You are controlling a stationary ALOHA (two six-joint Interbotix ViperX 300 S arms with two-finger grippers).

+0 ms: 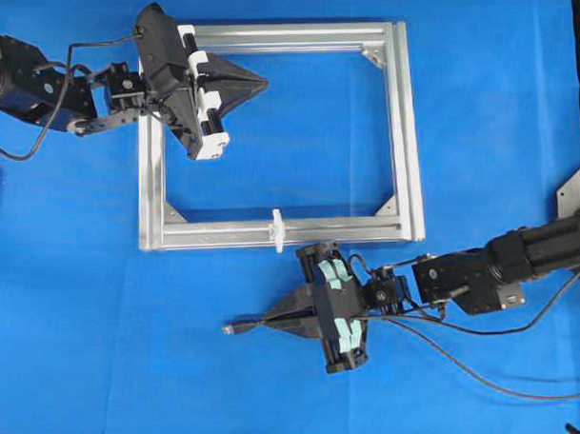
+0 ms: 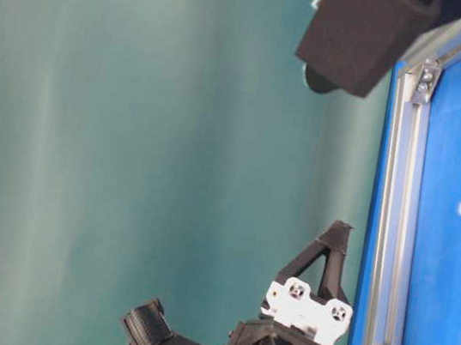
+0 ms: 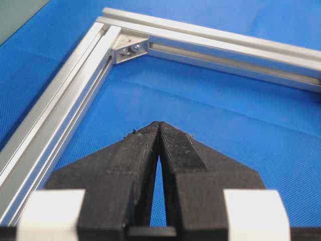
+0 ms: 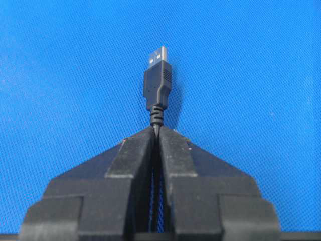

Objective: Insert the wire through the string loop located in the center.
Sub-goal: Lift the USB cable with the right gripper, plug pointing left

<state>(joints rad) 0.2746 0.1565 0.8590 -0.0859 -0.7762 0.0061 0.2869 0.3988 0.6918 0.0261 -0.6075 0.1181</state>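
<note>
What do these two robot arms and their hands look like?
Both arms are black, jointed, with thin black cables looping alongside. Each ends in a hand of two flat black triangular fingers. The left hand slides on white blocks; the right hand has pale green pads on its frame.

Black arms (image 1: 517, 258), white-trimmed pincer (image 1: 261, 83)

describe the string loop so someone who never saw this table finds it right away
Find the silver rectangular frame on the blue cloth. On its rail nearest the right gripper, near the middle, a tiny white string loop stands across it, the only white piece on that rail.
</note>
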